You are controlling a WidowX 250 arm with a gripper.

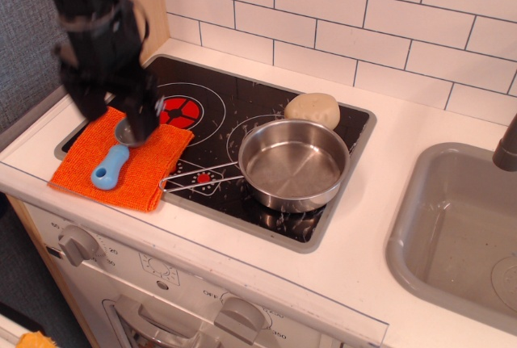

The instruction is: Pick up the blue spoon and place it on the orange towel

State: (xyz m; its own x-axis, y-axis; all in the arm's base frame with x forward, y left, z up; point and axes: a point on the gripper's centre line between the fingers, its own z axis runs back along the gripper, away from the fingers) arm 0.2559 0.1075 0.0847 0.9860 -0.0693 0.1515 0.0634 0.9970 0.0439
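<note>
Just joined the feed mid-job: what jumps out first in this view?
The bright orange textured towel at the stove's front-left corner, with the small light-blue-handled spoon lying on it. Above it hangs the blurred black gripper. To the right, a round steel pan sits on the black cooktop.

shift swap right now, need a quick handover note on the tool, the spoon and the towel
Tool: blurred above the towel's back edge, holding nothing; open.
Small light-blue-handled toy spoon with the round grey bowl: lying on the square bright orange cloth towel, handle end toward the counter front, bowl partly hidden by the tool.
Done: spoon is on the towel.
Left: clear the arm away.
</note>
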